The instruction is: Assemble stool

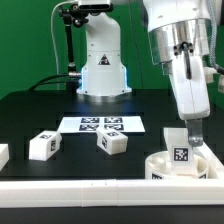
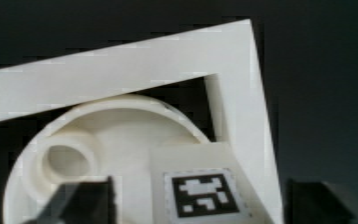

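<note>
exterior, left edge: rim's side bar cut off, only its end shows | lower right: seat (image 1: 158,166) base partly hidden behind rim bar (image 1: 80,190) | top edge: arm (image 1: 175,40) cropped | centre: marker board (image 1: 101,125) tags too small to read | wrist view: fingers (image 2: 87,203) dark, blurred, cut by the frame (seat (image 2: 87,150) cropped too)

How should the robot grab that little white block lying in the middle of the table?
Come straight down from above and pinch the loose leg across two opposite flat sides. It is a chunky block with flat faces, lying on the black table apart from the other parts, so nothing blocks the way down.
</note>
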Controlling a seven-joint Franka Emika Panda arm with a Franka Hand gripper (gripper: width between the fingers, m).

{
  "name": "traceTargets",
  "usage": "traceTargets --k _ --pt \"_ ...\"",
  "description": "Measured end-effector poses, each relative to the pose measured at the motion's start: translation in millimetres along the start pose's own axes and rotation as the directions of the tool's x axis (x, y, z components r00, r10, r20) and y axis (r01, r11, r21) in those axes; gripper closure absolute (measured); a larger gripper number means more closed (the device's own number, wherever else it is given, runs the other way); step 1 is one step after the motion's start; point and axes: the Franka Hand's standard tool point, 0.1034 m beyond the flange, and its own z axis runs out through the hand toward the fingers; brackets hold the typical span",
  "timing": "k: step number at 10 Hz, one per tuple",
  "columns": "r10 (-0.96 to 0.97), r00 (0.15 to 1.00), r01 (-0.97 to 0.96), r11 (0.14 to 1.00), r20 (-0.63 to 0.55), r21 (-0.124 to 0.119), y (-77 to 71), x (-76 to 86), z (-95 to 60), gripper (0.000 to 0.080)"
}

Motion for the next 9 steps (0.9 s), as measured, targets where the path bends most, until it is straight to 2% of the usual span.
traceTargets --k 1,5,7,8,9 --pt "-0.049 0.999 0.049 0.999 -0.001 0.004 -4.7 6.9 -5.0 0.0166" --pt "-0.144 0.990 0.143 0.989 0.005 0.040 -21.2 13.0 -27.1 0.0151" --pt "-0.194 0.981 0.194 0.980 0.003 0.033 -17.9 11.7 -23.3 0.0151" --pt "-0.290 0.957 0.290 0.957 -0.002 0.028 -17.4 12.8 -22.9 0.0151" --pt "-0.406 0.914 0.406 0.914 -0.002 0.006 -14.1 14.7 -20.9 0.0151"
